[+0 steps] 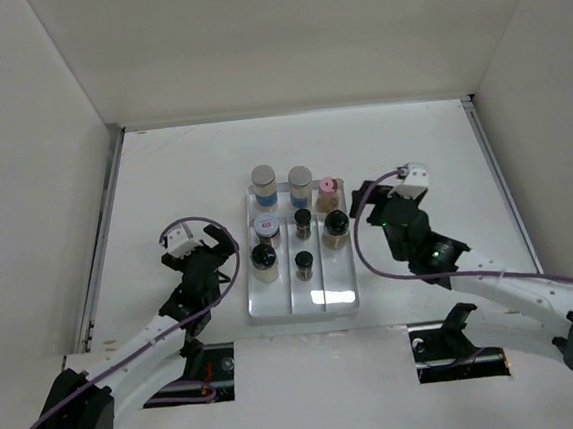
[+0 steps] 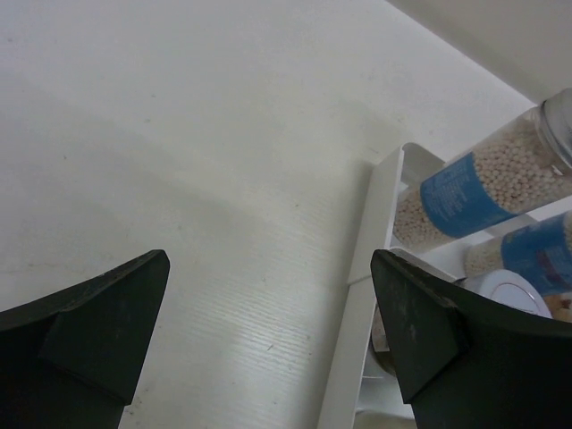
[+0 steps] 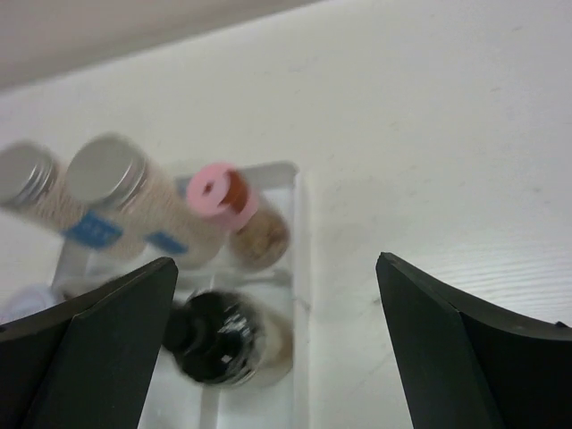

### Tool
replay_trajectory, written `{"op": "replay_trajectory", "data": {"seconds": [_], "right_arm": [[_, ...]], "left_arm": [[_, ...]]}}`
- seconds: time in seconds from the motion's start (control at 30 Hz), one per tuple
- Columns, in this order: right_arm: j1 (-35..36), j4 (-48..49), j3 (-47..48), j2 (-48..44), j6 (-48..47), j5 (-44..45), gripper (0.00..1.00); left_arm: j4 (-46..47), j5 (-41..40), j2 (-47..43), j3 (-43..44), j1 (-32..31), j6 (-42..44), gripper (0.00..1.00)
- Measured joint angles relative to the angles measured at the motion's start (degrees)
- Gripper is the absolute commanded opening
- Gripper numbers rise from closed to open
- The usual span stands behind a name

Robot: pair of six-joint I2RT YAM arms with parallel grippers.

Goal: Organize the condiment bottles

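Several condiment bottles stand in the white divided tray (image 1: 342,300). Two grey-lidded jars (image 1: 264,181) with blue labels and a pink-capped bottle (image 1: 328,190) fill the back row. Black-capped bottles (image 1: 336,227) stand in front of them. My right gripper (image 1: 374,205) is open just right of the tray. In its wrist view a black-capped bottle (image 3: 214,338) sits low between the right gripper's (image 3: 275,264) fingers, blurred and apart from both. My left gripper (image 1: 219,242) is open left of the tray over bare table. Its wrist view (image 2: 268,259) shows a blue-labelled jar (image 2: 474,183).
White walls enclose the table at the back and both sides. The tray's left rim (image 2: 362,304) runs close by my left gripper's right finger (image 2: 429,331). A white-lidded jar (image 1: 266,226) stands in the tray's left lane.
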Motion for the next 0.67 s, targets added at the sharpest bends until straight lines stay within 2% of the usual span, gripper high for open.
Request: {"op": "replay_trajectory", "data": {"seconds": [0.13,0.3,0.67], "right_arm": [[-11.0,2.9,-6.5,-7.5,3.0,-0.7,1.0],[-21.0,4.1,-12.8,-7.6,6.9,-5.4,1.0],[-22.9,5.6,-15.6,-6.6,10.5,-10.8,1.0]], "left_arm": [[-3.4,-0.5,5.4,4.0,0.0,-1.0,1.0],[-5.1,-0.5,8.3,6.0,0.2,-1.9,1.0],[-6.9,-0.5,4.8,6.0,0.8,-3.1,1.0]]}}
